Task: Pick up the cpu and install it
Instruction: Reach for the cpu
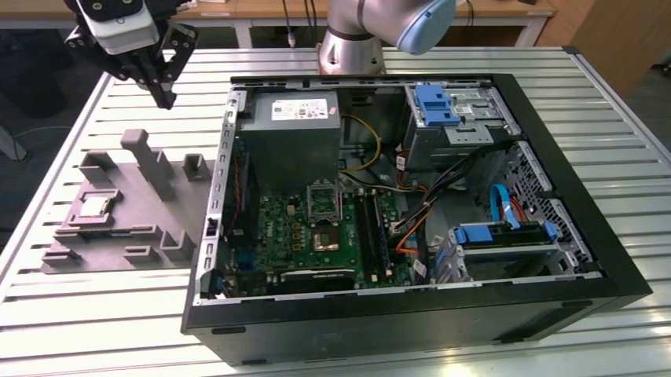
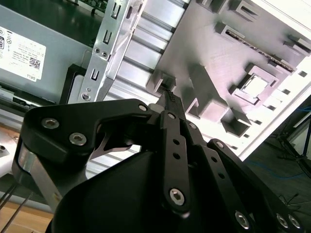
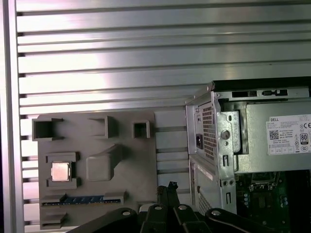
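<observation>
Gripper (image 3: 170, 186) nearest in first wrist view: pressed together, pinching nothing, hovering above tabletop (image 1: 94, 330). Cpu (image 1: 97, 206) untouched in gray fixture (image 1: 115, 247) pocket, at 7 o'clock from gripper in exterior view. Open computer case (image 1: 367, 322) at cpu's 3 o'clock; socket (image 1: 325, 238) seemingly unfilled. Pickup and install both left.

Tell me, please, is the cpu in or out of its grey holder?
In: the cpu lies flat in a square recess of the grey holder.

A robotics lab or workshop: a robot arm (image 1: 351, 47) stands on a ribbed metal table (image 1: 105, 314) beside an opened computer case (image 1: 621, 267) and a grey parts holder (image 1: 115, 236), desks (image 1: 251, 9) behind
</observation>
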`<control>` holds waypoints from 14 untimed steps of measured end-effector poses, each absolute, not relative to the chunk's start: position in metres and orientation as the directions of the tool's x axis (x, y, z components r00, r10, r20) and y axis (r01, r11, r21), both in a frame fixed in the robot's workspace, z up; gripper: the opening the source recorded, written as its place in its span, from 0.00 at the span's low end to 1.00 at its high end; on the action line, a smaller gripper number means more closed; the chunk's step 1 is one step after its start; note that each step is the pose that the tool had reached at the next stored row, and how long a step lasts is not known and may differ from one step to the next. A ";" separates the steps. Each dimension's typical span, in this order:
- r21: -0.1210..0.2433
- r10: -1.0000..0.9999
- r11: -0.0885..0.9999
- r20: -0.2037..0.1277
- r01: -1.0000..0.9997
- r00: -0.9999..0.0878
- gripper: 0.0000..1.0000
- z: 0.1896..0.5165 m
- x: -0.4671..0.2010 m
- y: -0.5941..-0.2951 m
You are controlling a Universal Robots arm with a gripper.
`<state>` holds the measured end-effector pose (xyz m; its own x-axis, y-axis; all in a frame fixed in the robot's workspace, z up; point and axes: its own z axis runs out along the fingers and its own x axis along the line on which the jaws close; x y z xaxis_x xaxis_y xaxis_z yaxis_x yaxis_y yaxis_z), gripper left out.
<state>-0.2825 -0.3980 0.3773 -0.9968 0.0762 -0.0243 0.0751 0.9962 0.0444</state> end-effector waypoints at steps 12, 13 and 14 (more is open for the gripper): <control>0.044 0.076 0.996 -0.024 0.075 -0.997 0.11 0.376 -0.292 -0.398; 0.044 0.076 0.996 -0.024 0.075 -0.997 0.11 0.376 -0.293 -0.398; 0.044 0.076 0.996 -0.024 0.075 -0.997 0.11 0.376 -0.293 -0.398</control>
<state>-0.2934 -0.3980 0.3758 -0.9968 0.0762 -0.0241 0.0751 0.9962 0.0443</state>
